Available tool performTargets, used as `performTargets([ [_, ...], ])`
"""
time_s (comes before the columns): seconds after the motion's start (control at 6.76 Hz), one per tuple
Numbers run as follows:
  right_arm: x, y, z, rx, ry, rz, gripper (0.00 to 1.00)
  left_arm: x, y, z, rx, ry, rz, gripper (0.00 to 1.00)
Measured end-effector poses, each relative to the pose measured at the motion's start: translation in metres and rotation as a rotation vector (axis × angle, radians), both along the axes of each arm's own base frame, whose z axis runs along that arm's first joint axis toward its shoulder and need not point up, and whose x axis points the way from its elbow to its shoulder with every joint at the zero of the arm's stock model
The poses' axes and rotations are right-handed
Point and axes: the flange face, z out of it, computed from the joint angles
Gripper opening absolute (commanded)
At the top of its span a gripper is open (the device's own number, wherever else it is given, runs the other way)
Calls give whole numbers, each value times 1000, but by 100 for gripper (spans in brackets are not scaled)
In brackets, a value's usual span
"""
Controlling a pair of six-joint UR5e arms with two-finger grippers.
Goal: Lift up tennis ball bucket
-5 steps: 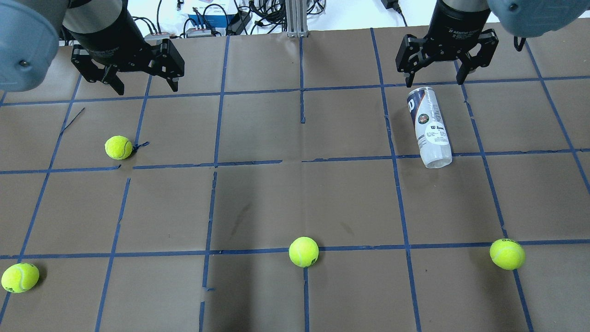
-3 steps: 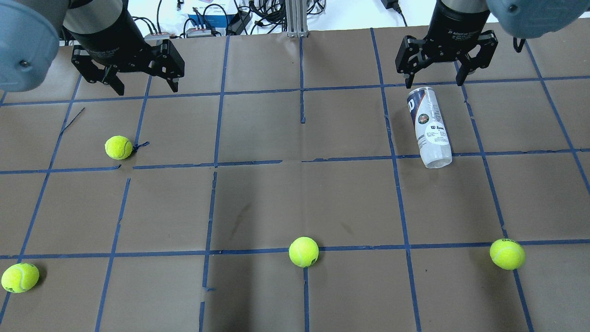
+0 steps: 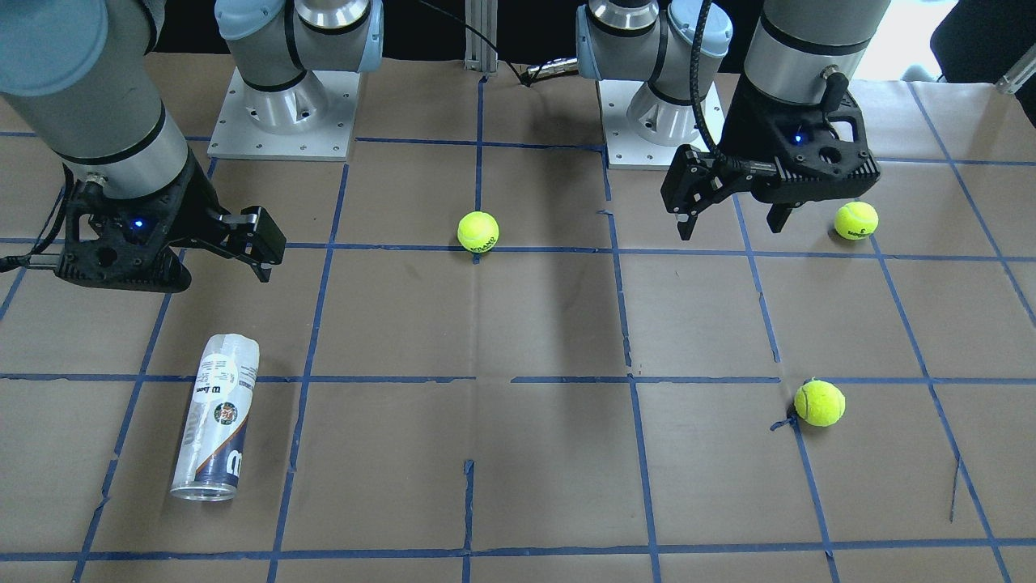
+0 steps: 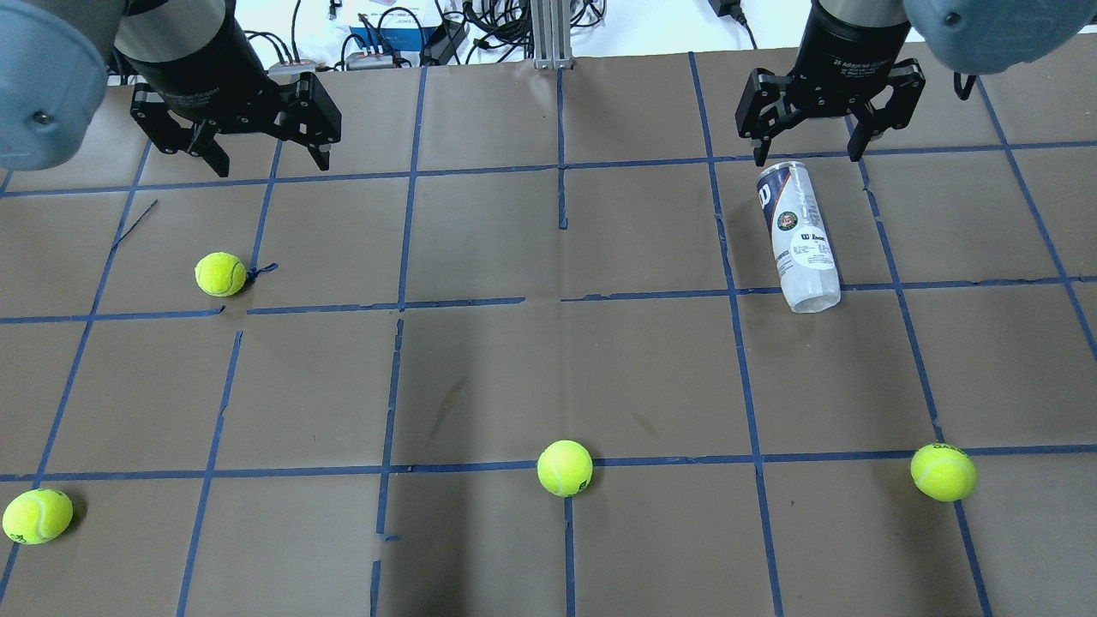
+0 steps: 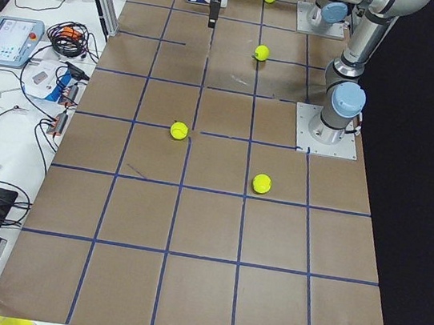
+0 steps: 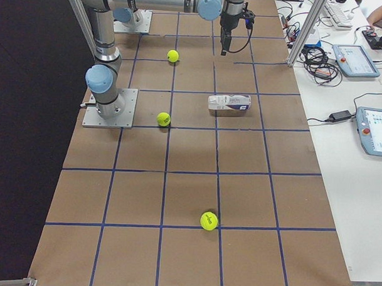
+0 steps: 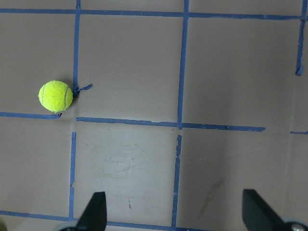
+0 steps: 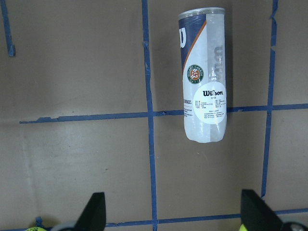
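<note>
Brown paper covers the tabletop [image 4: 480, 377], crossed by a blue tape grid [image 4: 403, 257]. From overhead, the tennis ball bucket [image 4: 797, 236] lies on its side on the right half. The right tool [image 4: 806, 157] hangs in the air by it, jaws spread wide, gripping nothing. Over on the other side the left tool [image 4: 272, 168] is spread wide too, nothing in it. Four tennis balls [image 4: 565, 468] sit scattered, well apart from the bucket.

Front-facing now: the bucket's metal rim points toward this camera, and the right tool floats above the tabletop, clear of the bucket.

From the left end, the bucket is tiny at the far end of the tabletop. From the right end it lies crosswise, label showing, a ball near it on the robot's side.

Left wrist view: both fingertips [image 7: 96, 211] sit far apart at the bottom edge, one ball up by a tape line.

Right wrist view: the bucket lies across a tape line, Wilson label up, well ahead of the parted fingertips.
</note>
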Motion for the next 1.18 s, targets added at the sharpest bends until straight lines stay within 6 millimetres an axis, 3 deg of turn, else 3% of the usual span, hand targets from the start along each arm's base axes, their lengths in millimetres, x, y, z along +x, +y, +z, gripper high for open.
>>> performTargets([
  [0.59, -6, -3, -10, 16, 0, 58, 100, 0, 0, 0, 1, -2, -1, 100],
  [1.18, -51, -29, -92, 46, -2, 104, 100, 0, 0, 0, 2, -2, -2, 100],
])
